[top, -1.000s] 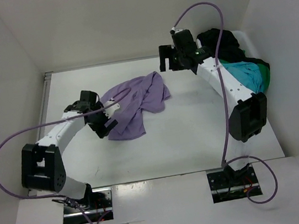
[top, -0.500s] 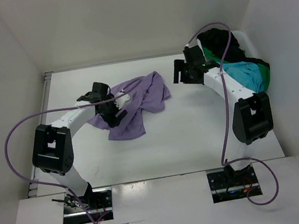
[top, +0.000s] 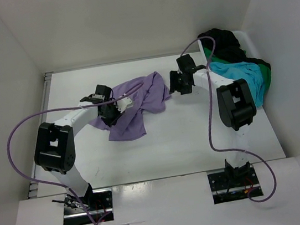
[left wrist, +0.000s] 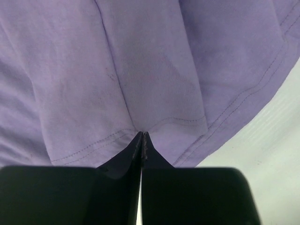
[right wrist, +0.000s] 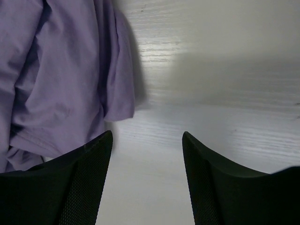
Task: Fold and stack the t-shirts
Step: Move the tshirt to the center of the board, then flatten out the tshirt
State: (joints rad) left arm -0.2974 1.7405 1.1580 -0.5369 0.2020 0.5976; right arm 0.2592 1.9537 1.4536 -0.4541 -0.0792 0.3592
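Lying crumpled near the middle of the white table (top: 198, 139), the lavender t-shirt (top: 138, 111) looked soft and plain, bunched into loose folds with a double-stitched hem showing in the left wrist view. Its long axis ran on a diagonal, from a broad flap at the near left up to a narrower bunched end at the far right. The left gripper (left wrist: 142, 137) sat low on the shirt's left part, its jaws pressed fully together and pinching the cloth right at the hem, where a crease ran up from the fingertips. At the shirt's far-right end, the right gripper (right wrist: 146, 136) hung with its jaws spread apart, only bare table between them; the shirt's edge lay just beside its left finger (right wrist: 89, 178), and whether the two touched could not be told. Farther back, in the table's far right corner and well apart from the lavender one, the other shirts lay heaped together: the turquoise t-shirt (top: 241, 75) nearest, the green t-shirt (top: 267, 78) showing at its right edge, and the black t-shirt (top: 221, 39) behind them.
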